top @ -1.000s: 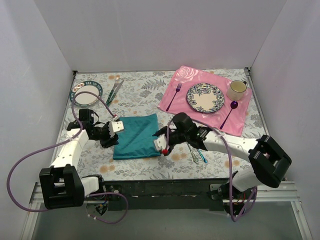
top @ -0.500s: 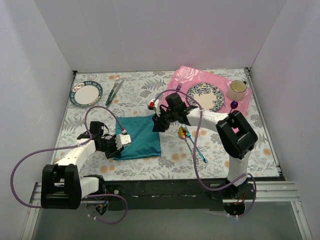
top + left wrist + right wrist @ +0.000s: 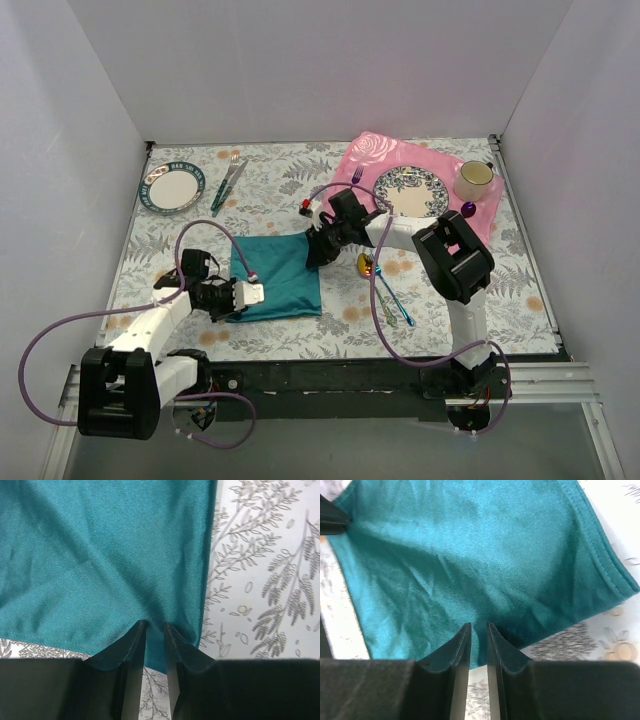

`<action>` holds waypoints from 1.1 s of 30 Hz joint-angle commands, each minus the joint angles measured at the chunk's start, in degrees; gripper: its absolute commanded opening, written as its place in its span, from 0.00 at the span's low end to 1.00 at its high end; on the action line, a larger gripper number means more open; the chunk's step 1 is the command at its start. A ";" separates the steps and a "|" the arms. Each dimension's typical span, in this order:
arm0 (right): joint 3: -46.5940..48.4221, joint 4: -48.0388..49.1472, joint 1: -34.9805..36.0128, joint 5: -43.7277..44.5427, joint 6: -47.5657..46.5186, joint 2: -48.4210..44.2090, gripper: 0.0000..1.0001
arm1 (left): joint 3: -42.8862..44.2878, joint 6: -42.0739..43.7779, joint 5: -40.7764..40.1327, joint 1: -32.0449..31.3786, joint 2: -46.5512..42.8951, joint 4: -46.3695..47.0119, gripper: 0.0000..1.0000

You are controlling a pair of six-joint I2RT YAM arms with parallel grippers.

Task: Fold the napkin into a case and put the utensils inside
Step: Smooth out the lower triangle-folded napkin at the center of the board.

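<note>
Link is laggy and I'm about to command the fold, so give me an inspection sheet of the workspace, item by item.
Surface: floral table top, no spills seen.
Job's things: napkin lies flat, not yet a case; utensils lie on the table to its right, apart from it.
Clutter: pink placemat with plate, cup, purple fork and purple spoon; second plate and green-handled fork and knife far left.
Grippers: left gripper at the napkin's near-left corner, right gripper at its far-right corner; both narrowed to a slit over the hem, pinch unconfirmed.
Cables: purple cables; the right arm's hangs by the utensils.
Surroundings: white walls.
</note>
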 commanded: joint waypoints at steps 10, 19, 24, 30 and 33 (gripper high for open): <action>6.68 1.47 -5.61 -7.56 7.82 -4.03 0.27 | 18.64 -19.58 13.37 -0.23 10.10 -3.90 0.33; 5.28 9.28 -5.34 -6.68 13.53 0.37 0.21 | 27.53 -42.91 5.39 -0.23 23.90 16.78 0.40; 4.75 10.35 -5.43 -3.87 14.06 3.18 0.19 | 28.67 -47.84 1.34 -0.23 28.04 20.39 0.37; 5.72 8.33 -5.43 0.61 14.59 7.04 0.18 | 26.92 -47.84 -5.42 -0.23 29.80 21.71 0.35; 6.68 6.75 -5.43 1.58 15.29 8.28 0.18 | 26.56 -47.84 -8.15 -0.23 30.59 21.45 0.32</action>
